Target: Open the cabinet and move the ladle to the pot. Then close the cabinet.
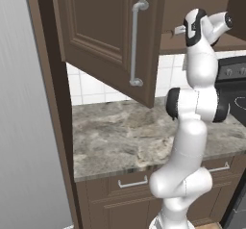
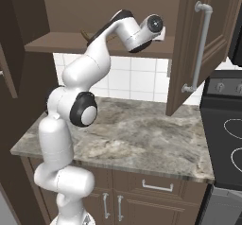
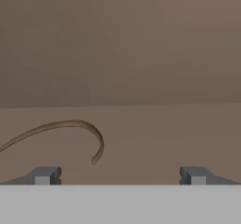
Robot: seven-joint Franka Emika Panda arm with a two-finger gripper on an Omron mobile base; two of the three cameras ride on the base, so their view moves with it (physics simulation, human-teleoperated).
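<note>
My gripper (image 3: 120,175) stands with its jaws at full spread, nothing between them. In the hand view my two grey fingertips (image 3: 46,175) rise well apart at the bottom edge. The ladle (image 3: 70,126) lies just beyond them on the brown floor of the cabinet (image 1: 96,26). Only its handle shows: a thin dark brown strip that enters from the left edge, arches up and over, then hooks down to a small tip. That tip sits between my two fingertips but nearer the left one, a little beyond it, not touching either. The ladle's bowl lies past the left edge of that view; I cannot report its condition. Behind the handle the cabinet's floor meets a plain brown back wall.

From the left base view, my hand (image 1: 211,26) is raised into the cabinet's open interior, above the grey marbled counter (image 1: 120,136). The cabinet's left door hangs swung open, a raised panel with a long vertical silver bar handle (image 1: 135,43). From the right base view, the right door (image 2: 198,44) is likewise swung out, its bar handle facing the camera. A dark stove (image 2: 224,125) adjoins the counter. White tile (image 2: 127,80) backs the counter.

No brand, label or writing can be read on any surface.
</note>
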